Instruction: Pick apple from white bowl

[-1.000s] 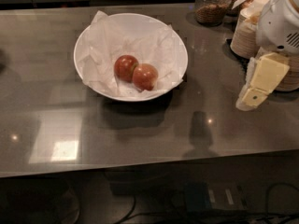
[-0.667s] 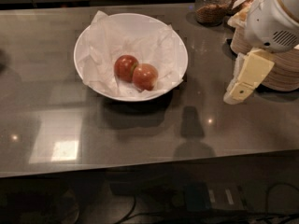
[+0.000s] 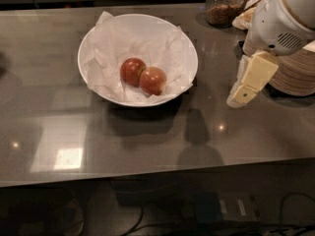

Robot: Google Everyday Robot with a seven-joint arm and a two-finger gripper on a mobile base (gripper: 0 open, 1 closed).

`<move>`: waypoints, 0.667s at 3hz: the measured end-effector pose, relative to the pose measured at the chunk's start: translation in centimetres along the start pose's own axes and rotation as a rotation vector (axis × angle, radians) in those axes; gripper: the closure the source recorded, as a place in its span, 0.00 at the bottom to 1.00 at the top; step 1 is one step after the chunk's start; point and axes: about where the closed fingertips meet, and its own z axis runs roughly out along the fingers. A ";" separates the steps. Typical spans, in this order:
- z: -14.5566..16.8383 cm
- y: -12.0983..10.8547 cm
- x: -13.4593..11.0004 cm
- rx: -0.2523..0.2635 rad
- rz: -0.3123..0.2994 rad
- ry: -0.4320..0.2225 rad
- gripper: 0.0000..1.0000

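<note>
The white bowl [image 3: 182, 43] stands on the grey counter, lined with crumpled white paper. Two apples lie side by side in its middle. The apple [image 3: 153, 80], red with a paler orange blush, is the right one. A deeper red apple [image 3: 132, 71] touches it on the left. My gripper [image 3: 239, 97] hangs from the white arm at the right, its pale yellow tip pointing down and left. It is above the counter, to the right of the bowl's rim and apart from it. It holds nothing that I can see.
A stack of tan disposable bowls [image 3: 295, 77] stands at the right edge, behind the arm. A glass jar with brown contents [image 3: 224, 6] stands at the back right. The counter's front edge runs along the bottom [image 3: 147, 173].
The arm and gripper have moved left, closer to the bowl. The bowl and both apples have not moved.
</note>
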 end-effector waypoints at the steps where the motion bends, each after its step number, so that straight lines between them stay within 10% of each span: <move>1: 2.6 -1.5 -2.8 0.000 0.007 -0.132 0.00; 2: 4.6 -2.9 -5.3 -0.011 0.027 -0.246 0.00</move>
